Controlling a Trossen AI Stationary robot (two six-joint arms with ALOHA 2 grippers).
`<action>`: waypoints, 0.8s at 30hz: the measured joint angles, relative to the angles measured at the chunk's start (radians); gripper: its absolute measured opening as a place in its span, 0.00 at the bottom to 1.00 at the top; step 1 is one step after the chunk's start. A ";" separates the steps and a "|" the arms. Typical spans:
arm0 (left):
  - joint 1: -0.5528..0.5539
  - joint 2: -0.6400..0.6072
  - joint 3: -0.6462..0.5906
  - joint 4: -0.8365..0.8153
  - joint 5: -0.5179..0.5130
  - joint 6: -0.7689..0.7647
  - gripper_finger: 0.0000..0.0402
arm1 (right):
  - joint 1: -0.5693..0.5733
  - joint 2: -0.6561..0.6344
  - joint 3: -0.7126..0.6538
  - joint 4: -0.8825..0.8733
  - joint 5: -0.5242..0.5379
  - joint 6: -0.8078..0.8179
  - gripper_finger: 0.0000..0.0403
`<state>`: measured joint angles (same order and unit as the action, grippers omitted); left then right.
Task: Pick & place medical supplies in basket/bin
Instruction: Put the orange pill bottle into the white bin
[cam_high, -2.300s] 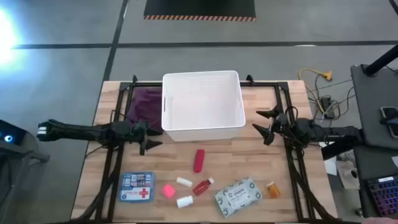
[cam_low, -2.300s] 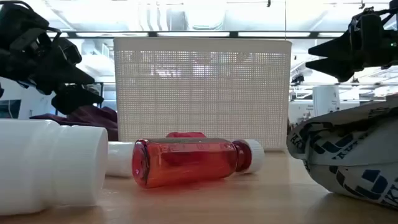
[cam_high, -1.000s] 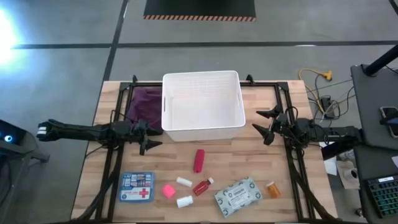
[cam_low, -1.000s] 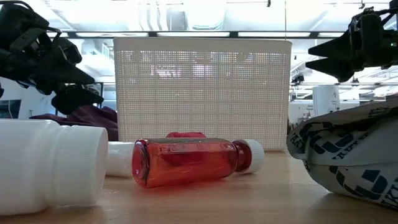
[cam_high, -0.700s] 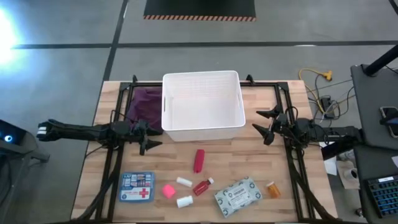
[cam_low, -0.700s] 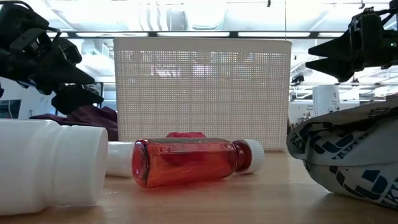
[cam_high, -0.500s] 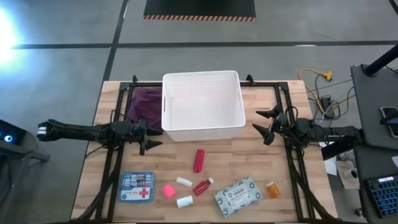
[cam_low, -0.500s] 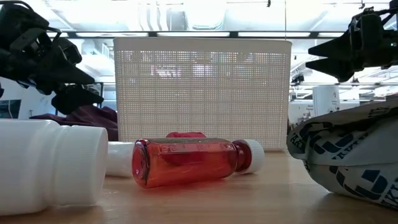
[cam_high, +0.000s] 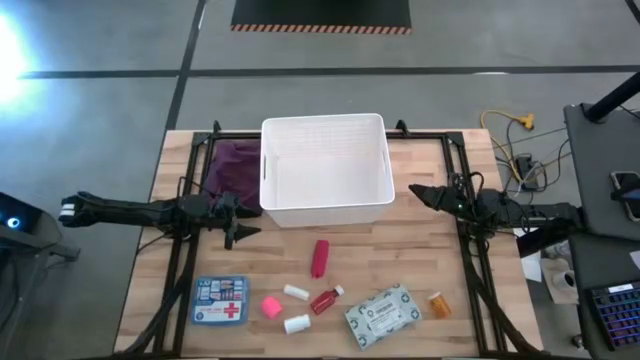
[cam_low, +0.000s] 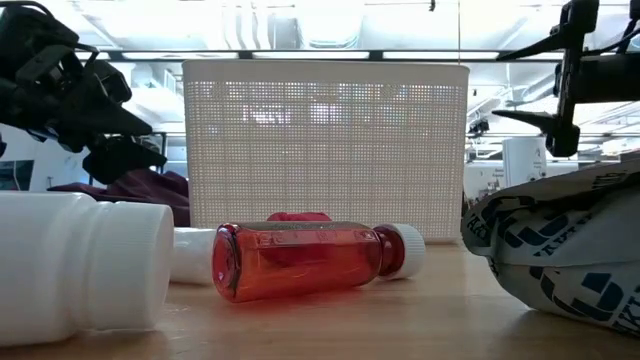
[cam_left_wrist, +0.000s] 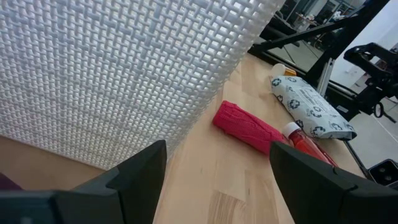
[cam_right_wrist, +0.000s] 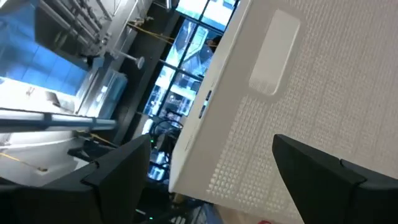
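1. Large white rectangular ribbed plastic bin (cam_high: 325, 170): table's far centre, nothing inside.
2. Left gripper (cam_high: 243, 232): partly open, holding nothing, at bin's front-left corner.
3. Right gripper (cam_high: 420, 192): wide, holding nothing, beside bin's right wall.
4. Red tube (cam_high: 319, 257), red bottle (cam_high: 326, 299), grey-green patterned packet (cam_high: 383, 315): on table in front of bin.

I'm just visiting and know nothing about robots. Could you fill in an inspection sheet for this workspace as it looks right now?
Surface: wooden table, level.
Job's things: white bin empty; first-aid box, pink cube, two white vials, red bottle, red tube, patterned packet, orange bottle lie on the table.
Clutter: purple cloth beside the bin.
Grippers: left gripper and right gripper open, empty, flanking the bin.
Cables: yellow cable on the floor.
Surroundings: grey floor, desk with keyboard.
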<state>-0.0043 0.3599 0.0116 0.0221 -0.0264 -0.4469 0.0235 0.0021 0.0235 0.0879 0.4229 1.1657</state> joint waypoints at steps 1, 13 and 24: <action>0.000 0.000 0.000 0.000 0.000 0.000 0.67 | 0.000 0.000 0.000 0.001 -0.003 -0.001 0.81; 0.000 0.000 0.000 0.000 0.000 0.028 0.67 | 0.035 0.103 0.038 0.018 -0.365 0.188 0.81; 0.000 0.000 0.000 0.000 -0.001 0.069 0.67 | 0.216 0.565 0.507 -0.931 -0.612 0.358 0.81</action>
<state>-0.0043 0.3599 0.0115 0.0221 -0.0269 -0.3775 0.2393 0.5668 0.5304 -0.8433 -0.1894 1.5235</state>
